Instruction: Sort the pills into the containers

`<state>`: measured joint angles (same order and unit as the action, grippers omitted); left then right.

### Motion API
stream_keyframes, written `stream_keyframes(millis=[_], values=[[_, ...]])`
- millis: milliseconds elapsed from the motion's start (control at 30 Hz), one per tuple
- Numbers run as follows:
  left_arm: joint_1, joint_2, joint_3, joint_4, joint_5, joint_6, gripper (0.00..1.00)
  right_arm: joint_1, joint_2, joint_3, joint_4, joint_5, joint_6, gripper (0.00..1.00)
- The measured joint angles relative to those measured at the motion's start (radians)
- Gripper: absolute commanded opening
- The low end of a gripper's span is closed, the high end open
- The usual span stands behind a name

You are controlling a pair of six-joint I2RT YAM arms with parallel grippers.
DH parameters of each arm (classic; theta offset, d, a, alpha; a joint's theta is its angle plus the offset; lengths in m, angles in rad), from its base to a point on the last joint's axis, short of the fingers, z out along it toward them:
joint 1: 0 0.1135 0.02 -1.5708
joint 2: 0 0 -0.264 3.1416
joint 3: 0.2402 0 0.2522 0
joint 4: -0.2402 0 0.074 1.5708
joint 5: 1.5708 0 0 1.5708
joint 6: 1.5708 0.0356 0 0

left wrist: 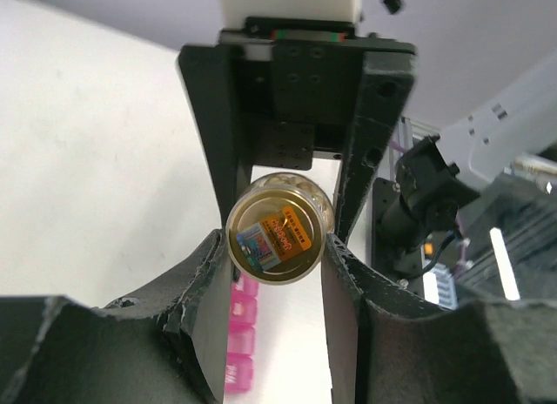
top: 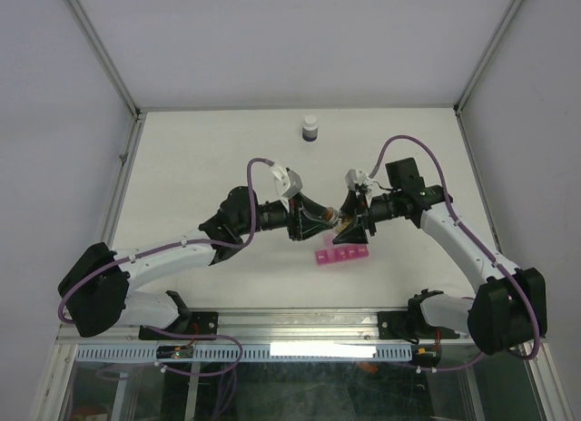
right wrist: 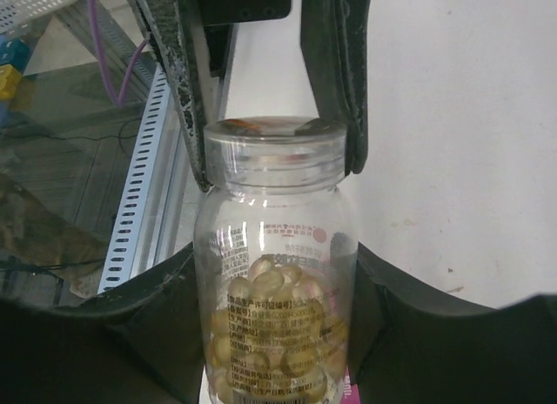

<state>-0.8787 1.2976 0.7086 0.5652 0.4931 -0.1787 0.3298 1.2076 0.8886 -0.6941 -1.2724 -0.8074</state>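
A small clear bottle (top: 338, 224) holding yellow-orange pills (right wrist: 278, 334) hangs in the air between my two grippers, just above the pink pill organiser (top: 342, 255). My right gripper (right wrist: 274, 269) is shut on the bottle's body (right wrist: 277, 239). My left gripper (left wrist: 278, 247) is shut on the bottle's round cap (left wrist: 278, 232), which the right wrist view (right wrist: 271, 147) shows still seated on the neck. The organiser lies on the table below, its compartments in a row (left wrist: 239, 334); a pink corner shows under the bottle (right wrist: 352, 391). I cannot tell whether its lids are open.
A dark bottle with a white cap (top: 310, 128) stands at the back middle of the table. Metal frame posts and white walls ring the table. A slotted cable duct (right wrist: 139, 186) runs along the near edge.
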Motion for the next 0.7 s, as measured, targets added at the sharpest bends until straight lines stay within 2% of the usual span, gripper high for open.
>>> stream_keyframes(millis=[200,333,400,467,567,667,700], values=[[-0.076,-0.016,0.006,-0.117,-0.292,-0.261,0.0,-0.005,0.001,-0.02,0.074,0.078,0.101,0.0],[-0.122,-0.015,0.041,-0.201,-0.447,-0.365,0.02,-0.006,0.005,-0.02,0.105,0.119,0.129,0.0],[-0.13,-0.016,0.042,-0.21,-0.489,-0.396,0.17,-0.006,0.005,-0.02,0.122,0.135,0.135,0.0],[-0.134,-0.019,0.041,-0.21,-0.505,-0.407,0.39,-0.006,0.005,-0.02,0.135,0.141,0.14,0.0],[-0.136,-0.033,0.022,-0.192,-0.512,-0.404,0.68,-0.004,0.005,-0.02,0.145,0.135,0.146,0.0],[-0.137,-0.067,-0.023,-0.143,-0.485,-0.37,0.93,0.003,0.005,-0.02,0.15,0.129,0.146,0.0],[-0.137,-0.091,-0.047,-0.123,-0.467,-0.346,0.98,0.004,0.005,-0.02,0.151,0.126,0.146,0.0]])
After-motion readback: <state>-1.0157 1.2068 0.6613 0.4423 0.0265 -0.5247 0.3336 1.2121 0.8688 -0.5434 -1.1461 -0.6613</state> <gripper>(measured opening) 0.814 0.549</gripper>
